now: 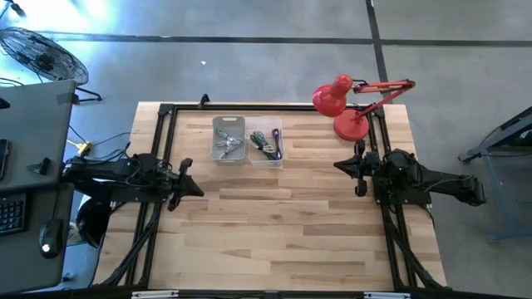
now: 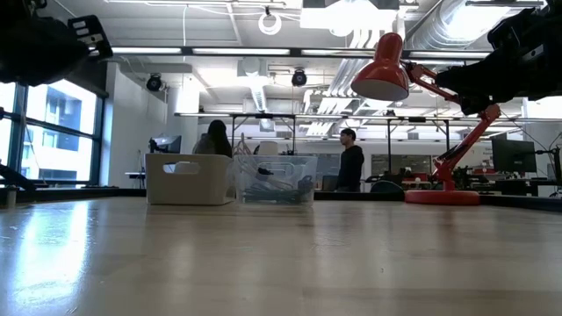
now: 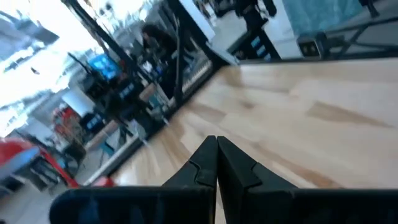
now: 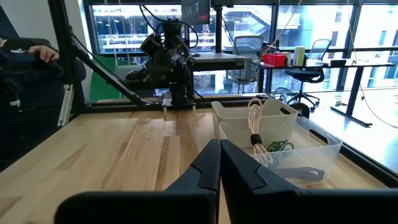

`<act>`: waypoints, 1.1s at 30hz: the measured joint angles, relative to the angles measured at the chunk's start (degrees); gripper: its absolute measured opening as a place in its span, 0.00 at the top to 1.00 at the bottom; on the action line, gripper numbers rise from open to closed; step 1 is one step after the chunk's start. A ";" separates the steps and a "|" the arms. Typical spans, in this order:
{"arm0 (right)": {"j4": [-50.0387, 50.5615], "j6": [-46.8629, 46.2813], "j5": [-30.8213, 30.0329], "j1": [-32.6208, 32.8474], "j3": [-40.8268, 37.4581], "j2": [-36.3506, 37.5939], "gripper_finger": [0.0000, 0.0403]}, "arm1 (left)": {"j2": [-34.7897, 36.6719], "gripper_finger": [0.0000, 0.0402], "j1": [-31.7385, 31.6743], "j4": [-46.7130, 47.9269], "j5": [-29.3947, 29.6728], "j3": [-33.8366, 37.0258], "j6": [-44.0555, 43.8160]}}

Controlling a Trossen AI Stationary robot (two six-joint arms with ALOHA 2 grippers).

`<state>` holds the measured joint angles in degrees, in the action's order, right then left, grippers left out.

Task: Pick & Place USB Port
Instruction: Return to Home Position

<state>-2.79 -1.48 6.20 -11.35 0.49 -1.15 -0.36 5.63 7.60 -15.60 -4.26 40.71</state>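
Note:
Two small bins stand side by side at the far middle of the table. The white bin [image 1: 229, 139] [image 2: 189, 180] holds coiled pale cables. The clear bin [image 1: 266, 144] [image 4: 292, 149] holds coiled cables. I cannot pick out a USB port among them. My left gripper [image 1: 199, 189] [image 3: 216, 142] hovers shut over the table's left side, pointing level toward the right. My right gripper [image 1: 337, 164] [image 4: 219, 144] hovers shut over the right side, pointing level toward the left. Neither has anything between its fingers.
A red desk lamp [image 1: 342, 104] [image 2: 413, 83] stands at the far right corner, its shade reaching over the table. A black frame [image 1: 166, 112] runs along the table's edges. People show in the room beyond. Bare wood [image 1: 274, 224] lies between the arms and toward the near edge.

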 joint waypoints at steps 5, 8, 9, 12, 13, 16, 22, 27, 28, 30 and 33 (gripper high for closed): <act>0.00 0.00 0.02 0.02 0.00 0.00 0.99 | 0.00 1.00 0.00 -9.19 -3.79 2.80 -0.48; 0.00 0.00 0.02 0.02 0.00 0.00 0.99 | 0.00 1.00 0.04 -10.43 -5.77 3.53 -0.57; 0.00 0.00 0.02 0.02 0.00 0.00 0.99 | 0.00 1.00 0.02 -10.47 -5.88 3.53 -0.60; 0.00 0.00 0.02 0.02 0.00 0.00 1.00 | 0.00 1.00 0.02 -10.56 -5.82 3.53 -0.61; 0.01 0.00 0.01 0.02 0.00 0.00 1.00 | 0.00 1.00 0.02 -10.67 -5.41 3.53 -0.60; 0.00 0.00 0.02 0.02 0.00 0.00 0.99 | 0.00 1.00 0.02 -10.64 -2.36 3.55 -0.40; 0.01 0.00 0.02 0.02 0.00 0.00 1.00 | 0.00 1.00 0.02 -10.03 4.19 3.57 -0.41; 0.00 0.00 0.02 0.02 0.00 0.00 0.99 | 0.00 1.00 0.02 -8.00 14.94 3.59 -0.44; 0.00 0.00 0.01 0.01 0.00 0.00 0.99 | -0.02 1.00 0.01 -8.10 16.65 3.59 -0.34; 0.00 0.00 0.02 0.02 0.00 -0.01 0.99 | 0.00 1.00 0.00 -8.21 19.18 3.39 0.04; 0.02 0.00 0.02 0.02 0.00 0.00 0.99 | -0.02 1.00 0.00 -8.08 22.04 2.96 0.08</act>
<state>-2.77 -1.48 6.22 -11.33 0.49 -1.15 -0.38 5.63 -0.48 6.44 -1.30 40.78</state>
